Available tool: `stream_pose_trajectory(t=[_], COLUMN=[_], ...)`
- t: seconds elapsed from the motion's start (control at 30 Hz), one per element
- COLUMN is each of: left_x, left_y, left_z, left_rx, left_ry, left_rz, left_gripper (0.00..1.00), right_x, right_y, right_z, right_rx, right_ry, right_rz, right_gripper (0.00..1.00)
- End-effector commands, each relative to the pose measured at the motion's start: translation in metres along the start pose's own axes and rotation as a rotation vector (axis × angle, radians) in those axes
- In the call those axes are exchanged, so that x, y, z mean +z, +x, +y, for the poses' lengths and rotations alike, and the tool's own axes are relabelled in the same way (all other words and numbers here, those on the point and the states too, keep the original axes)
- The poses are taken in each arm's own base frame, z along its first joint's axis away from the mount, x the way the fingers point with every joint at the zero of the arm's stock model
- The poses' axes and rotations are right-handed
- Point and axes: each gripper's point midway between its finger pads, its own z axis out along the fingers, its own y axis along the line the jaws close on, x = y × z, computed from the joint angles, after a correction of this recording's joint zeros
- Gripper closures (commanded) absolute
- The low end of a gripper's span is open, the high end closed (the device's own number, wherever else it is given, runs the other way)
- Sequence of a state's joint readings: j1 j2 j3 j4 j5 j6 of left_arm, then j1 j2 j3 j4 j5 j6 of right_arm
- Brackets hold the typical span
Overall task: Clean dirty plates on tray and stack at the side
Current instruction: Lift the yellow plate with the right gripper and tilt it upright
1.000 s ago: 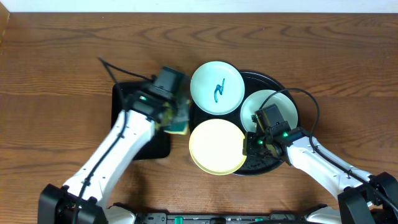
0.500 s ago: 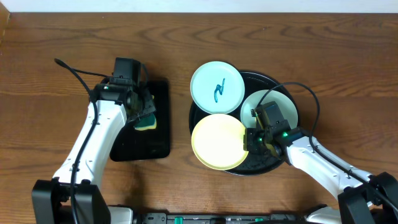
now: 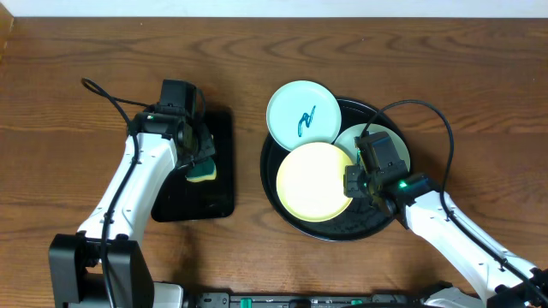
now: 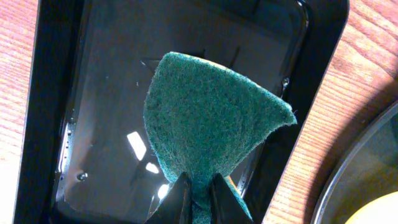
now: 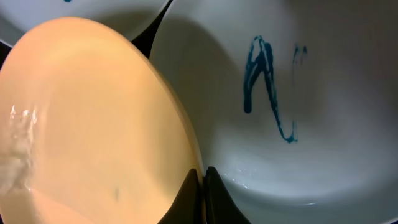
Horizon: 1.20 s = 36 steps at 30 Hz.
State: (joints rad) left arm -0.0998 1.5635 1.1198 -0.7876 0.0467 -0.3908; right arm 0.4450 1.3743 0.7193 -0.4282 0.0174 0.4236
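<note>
the yellow plate (image 3: 312, 181) lies in the round tray (image 3: 355, 221), its right edge overlapping the right mint plate (image 3: 349, 139), which carries a teal scribble. the rear mint plate (image 3: 302, 109), also scribbled, overhangs the tray's far-left rim. the right tool (image 3: 349, 181) is clamped on the yellow plate's right rim, jaws pinched onto the thin edge. the plate's face shows no teal mark, so it looks ready to go to the side, though glare may hide a faint smear.

to do this well, lift straight up first so the rim clears the mint plate beneath. keep the plate near level, since a rim pinch lets it swing. carry it over the tray's raised rim before lowering it flat onto bare bench (image 3: 86, 51).

the left tool (image 4: 199, 193) is closed on the green sponge (image 4: 208, 118) above the rectangular tray (image 3: 214, 201), well apart from the plates. keep it out of the carrying path.
</note>
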Motion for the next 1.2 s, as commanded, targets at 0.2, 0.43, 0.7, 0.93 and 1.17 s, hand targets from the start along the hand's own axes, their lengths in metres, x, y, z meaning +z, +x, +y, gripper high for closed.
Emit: stream_pose_trajectory(t=[0.2,0.43,0.7,0.93,1.17], left_x=[0.001,0.001,0.002,0.007,0.030], left_y=[0.000,0.000,-0.002,-0.002,0.005], left_z=[0.003,0.003,0.002,0.002,0.006], left_rx=[0.012,0.012,0.082,0.196,0.256], left_ry=[-0.009,-0.009,-0.005,-0.009,-0.036], left_rz=[0.005,0.005,-0.006,0.003,0.071], left_gripper=[0.92,0.92,0.92,0.92,0.92], right_x=[-0.006,-0.014,-0.031,-0.048,-0.066], right_y=[-0.015,-0.034,-0.051,-0.064,-0.078], right_z=[-0.004,-0.014,-0.017,-0.026,-0.022], right_rx=[0.037,0.019,-0.099,-0.259,-0.377], right_ry=[0.012,0.032,0.068,0.200,0.329], right_rz=[-0.043,-0.085,-0.148,-0.216,-0.295], right_gripper=[0.99,0.99,0.99,0.99,0.99])
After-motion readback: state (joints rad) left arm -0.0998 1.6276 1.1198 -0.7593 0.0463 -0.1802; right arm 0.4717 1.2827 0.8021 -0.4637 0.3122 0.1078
